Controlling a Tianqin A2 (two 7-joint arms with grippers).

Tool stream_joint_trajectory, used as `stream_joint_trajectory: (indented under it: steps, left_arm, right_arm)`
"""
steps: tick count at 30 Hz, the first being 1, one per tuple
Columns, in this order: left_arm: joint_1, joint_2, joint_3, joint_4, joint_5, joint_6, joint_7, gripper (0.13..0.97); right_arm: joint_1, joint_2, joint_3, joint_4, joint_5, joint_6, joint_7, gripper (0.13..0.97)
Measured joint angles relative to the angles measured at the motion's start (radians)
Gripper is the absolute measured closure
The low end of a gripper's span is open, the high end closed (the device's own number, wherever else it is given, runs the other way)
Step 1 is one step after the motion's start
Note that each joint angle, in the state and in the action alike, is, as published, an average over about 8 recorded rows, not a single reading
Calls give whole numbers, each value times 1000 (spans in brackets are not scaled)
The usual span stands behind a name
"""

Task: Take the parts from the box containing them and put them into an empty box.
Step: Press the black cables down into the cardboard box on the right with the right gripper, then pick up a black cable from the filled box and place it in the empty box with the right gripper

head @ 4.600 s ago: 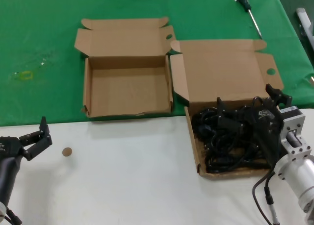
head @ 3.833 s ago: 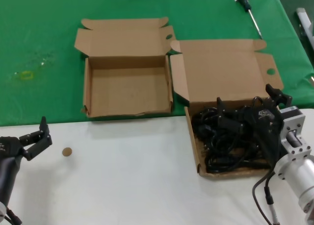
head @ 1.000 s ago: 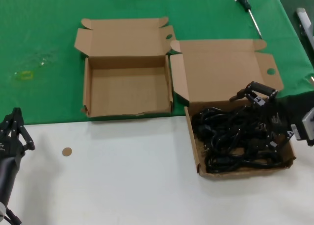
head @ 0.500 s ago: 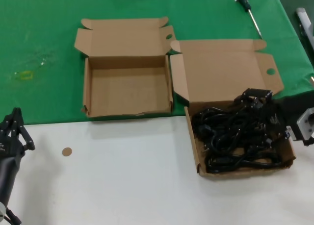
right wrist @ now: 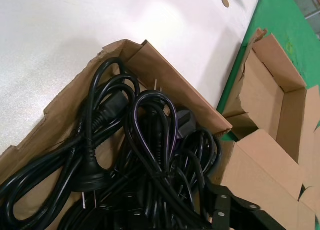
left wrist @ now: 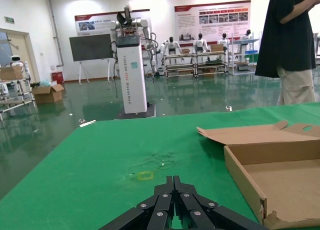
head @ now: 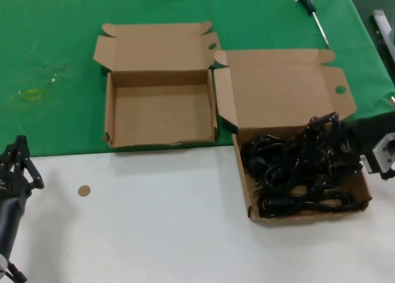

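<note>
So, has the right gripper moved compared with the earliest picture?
Yes. The right gripper has turned and come down over the back right part of the cable box, near the hinged lid, reaching into the black power cords.

Cords (head: 295, 172) in right box (head: 247, 190), empty box (head: 160, 110) just left, screwdriver (head: 313, 15) behind.

Black claws (head: 327, 132), silver wrist housing (head: 384, 156)
</note>
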Motion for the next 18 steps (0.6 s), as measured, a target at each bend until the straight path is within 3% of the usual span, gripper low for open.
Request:
stream_joint_trajectory:
  steps: [5, 14, 18]
  left_arm:
    - [0, 0, 0, 0, 0, 0, 0, 945]
    - [0, 0, 0, 0, 0, 0, -1, 945]
    - [0, 0, 0, 0, 0, 0, 0, 945]
  right_arm:
    - [3, -2, 3, -9, 4, 2, -5, 649]
    - [-2, -1, 10, -14, 11, 5, -7, 817]
    - [-6, 11, 14, 2, 14, 2, 16, 838]
